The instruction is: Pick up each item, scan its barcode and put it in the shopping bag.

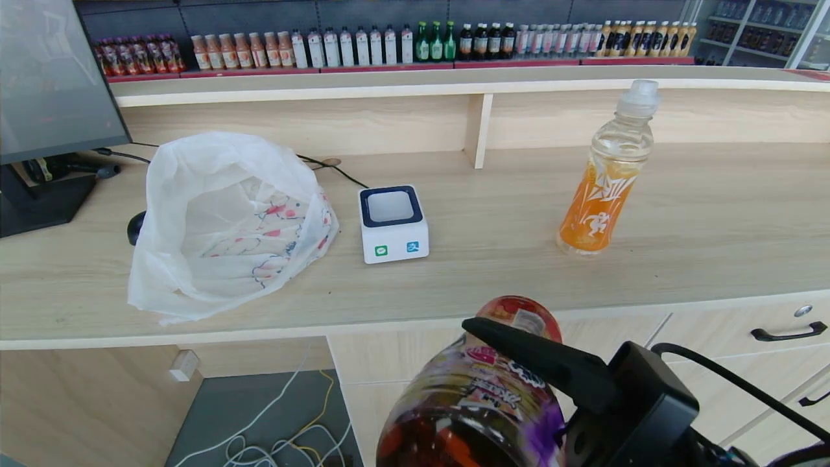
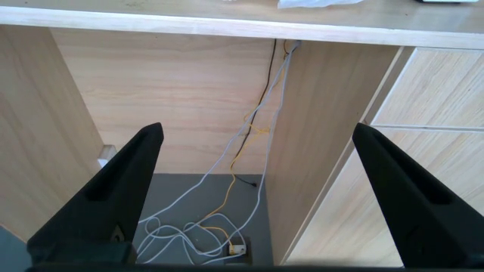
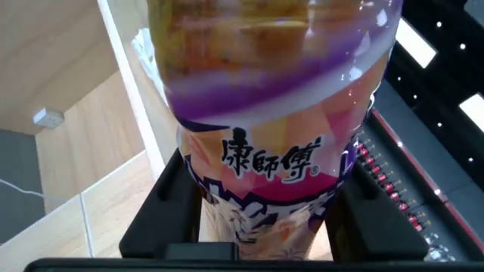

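In front of the tabletop [image 1: 493,259], held high, the right tool [image 3: 261,208] pinches a red and purple drink bottle [image 1: 467,402]. The left tool [image 2: 257,136] is spread wide and holds nothing. Up on top sit the white shopping bag [image 1: 220,220], a little white scanner [image 1: 393,224] just beside it, and an orange bottle [image 1: 603,188] standing well apart.

Premises: a retail shop, seen at its checkout. A pale wood counter [image 1: 493,214] carries a small white scanner box [image 1: 393,224] with payment icons on its front face. Just left of the scanner box sits an open white shopping bag [image 1: 227,220]; farther left, a till monitor [image 1: 52,78] on a dark stand. Behind the scanner box, beyond a raised ledge, a long shelf holds bottled drinks [image 1: 389,44] ranked in rows by kind. Right of the scanner box and below counter level are drawers [image 1: 788,334] with black handles.
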{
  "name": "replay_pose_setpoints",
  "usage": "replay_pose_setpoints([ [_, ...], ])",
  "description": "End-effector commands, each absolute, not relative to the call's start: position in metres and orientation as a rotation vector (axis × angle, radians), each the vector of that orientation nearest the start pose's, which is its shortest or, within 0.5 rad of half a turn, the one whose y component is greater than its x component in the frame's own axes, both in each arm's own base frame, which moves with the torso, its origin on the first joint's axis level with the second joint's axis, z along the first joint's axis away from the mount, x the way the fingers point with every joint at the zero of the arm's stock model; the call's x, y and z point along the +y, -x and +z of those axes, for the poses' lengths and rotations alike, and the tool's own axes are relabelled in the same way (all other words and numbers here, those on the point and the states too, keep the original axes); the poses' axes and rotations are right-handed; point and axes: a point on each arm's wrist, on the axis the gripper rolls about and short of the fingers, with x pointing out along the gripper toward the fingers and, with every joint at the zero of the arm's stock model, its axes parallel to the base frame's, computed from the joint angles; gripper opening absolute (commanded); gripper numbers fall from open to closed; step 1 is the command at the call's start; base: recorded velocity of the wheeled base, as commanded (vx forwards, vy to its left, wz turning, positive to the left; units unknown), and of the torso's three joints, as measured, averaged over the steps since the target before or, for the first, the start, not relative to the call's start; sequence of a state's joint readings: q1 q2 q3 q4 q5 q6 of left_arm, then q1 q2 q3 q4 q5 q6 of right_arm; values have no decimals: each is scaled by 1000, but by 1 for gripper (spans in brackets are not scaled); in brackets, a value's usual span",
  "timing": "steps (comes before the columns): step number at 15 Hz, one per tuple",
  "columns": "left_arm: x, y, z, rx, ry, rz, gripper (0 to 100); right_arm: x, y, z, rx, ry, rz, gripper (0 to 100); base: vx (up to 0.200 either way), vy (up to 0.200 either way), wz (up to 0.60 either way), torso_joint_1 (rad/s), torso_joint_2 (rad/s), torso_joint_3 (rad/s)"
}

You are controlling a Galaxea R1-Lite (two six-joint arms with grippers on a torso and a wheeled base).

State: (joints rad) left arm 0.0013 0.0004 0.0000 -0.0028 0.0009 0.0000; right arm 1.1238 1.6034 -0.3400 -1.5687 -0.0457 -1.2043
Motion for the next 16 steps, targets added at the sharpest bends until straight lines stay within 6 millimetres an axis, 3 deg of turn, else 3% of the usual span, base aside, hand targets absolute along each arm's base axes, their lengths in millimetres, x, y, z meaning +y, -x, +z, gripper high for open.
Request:
replay_pose_setpoints([
  [1, 0, 23, 76, -3, 0, 3, 100, 212, -107, 191, -898, 961, 706, 0, 0, 0, 0, 0, 0, 0],
  [9, 0, 23, 76, -3, 0, 3, 100, 204, -101, 200, -986, 1053, 637, 0, 0, 0, 0, 0, 0, 0],
  [16, 0, 23, 76, -3, 0, 3, 100, 226, -85, 213, -1167, 1178, 567, 0, 0, 0, 0, 0, 0, 0],
])
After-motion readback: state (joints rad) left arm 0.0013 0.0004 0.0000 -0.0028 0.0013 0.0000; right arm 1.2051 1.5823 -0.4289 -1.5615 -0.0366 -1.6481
